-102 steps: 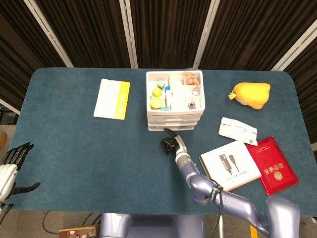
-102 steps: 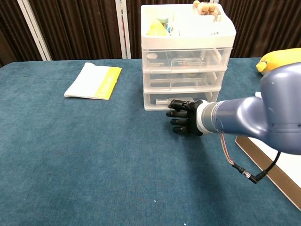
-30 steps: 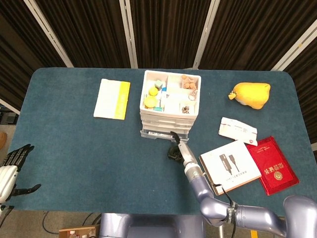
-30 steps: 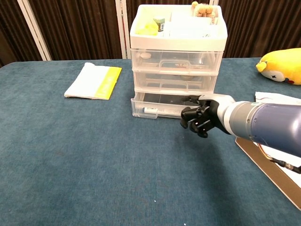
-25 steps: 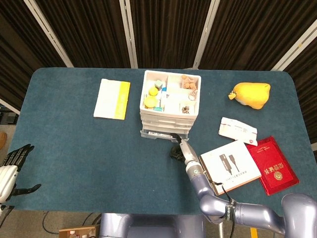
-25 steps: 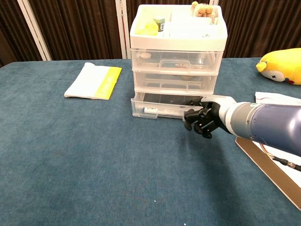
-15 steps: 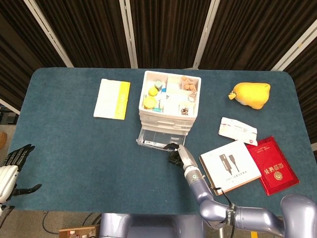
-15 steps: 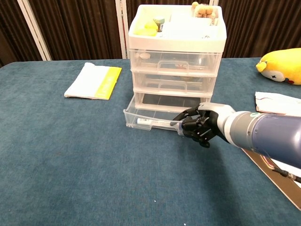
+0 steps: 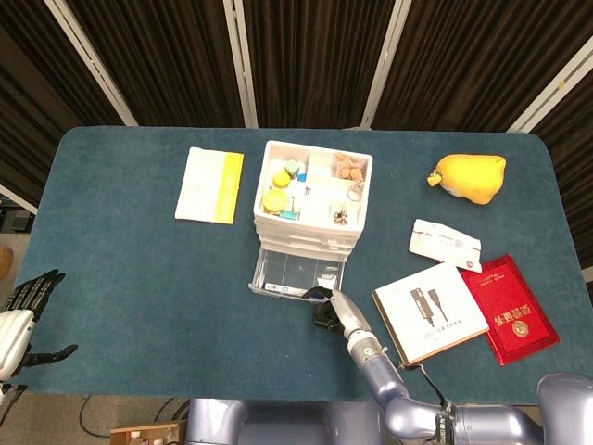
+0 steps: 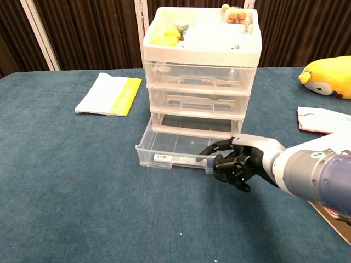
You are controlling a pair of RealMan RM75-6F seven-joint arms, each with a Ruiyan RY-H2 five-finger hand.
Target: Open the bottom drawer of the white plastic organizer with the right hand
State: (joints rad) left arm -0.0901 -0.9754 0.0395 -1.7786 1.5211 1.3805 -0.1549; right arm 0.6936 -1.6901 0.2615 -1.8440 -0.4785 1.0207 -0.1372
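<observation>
The white plastic organizer point(image 9: 310, 197) point(image 10: 202, 57) stands mid-table with small items in its top tray. Its clear bottom drawer point(image 9: 292, 274) point(image 10: 178, 145) is pulled well out toward me and looks almost empty. My right hand point(image 9: 325, 309) point(image 10: 233, 164) has its dark fingers curled over the drawer's front right corner, gripping the front edge. My left hand point(image 9: 26, 304) hangs off the table's near left edge with its fingers spread and nothing in it.
A white and yellow booklet point(image 9: 210, 184) point(image 10: 109, 93) lies left of the organizer. A yellow plush toy point(image 9: 471, 176) point(image 10: 328, 75), a white packet point(image 9: 445, 245), a white box point(image 9: 430, 312) and a red booklet point(image 9: 510, 309) lie to the right.
My right hand has drawn the bottom drawer further out toward me, and the whole organizer has slid and turned a little to the left with it.
</observation>
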